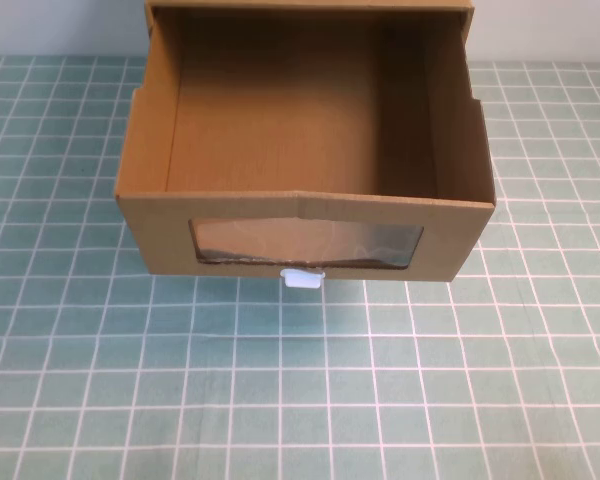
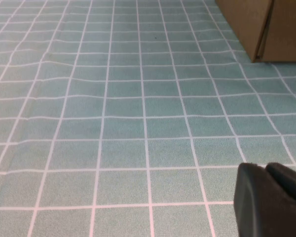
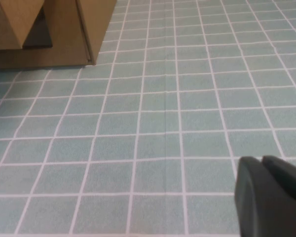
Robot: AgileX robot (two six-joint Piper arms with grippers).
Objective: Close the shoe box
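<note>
I'm looking down at the shoe box (image 1: 305,150) sitting mid-table toward the far edge, its drawer pulled well out toward me and empty inside. The clear window (image 1: 306,243) and the small white pull tab (image 1: 303,279) just below it are facing my side. Neither arm is showing in the high view. The left pincer (image 2: 271,200) is hovering low over the teal checked table (image 1: 300,400), well apart from the box corner, and its fingers appear pressed together. The right pincer (image 3: 271,195) is hanging likewise on the other side, fingers together too, holding nothing. I'm judging the close hasn't begun. To do it well, I'm planning to bring 1 pincer square onto the front panel, near its middle, and push straight back, keeping the drawer from skewing and the outer sleeve from sliding off the far edge.
</note>
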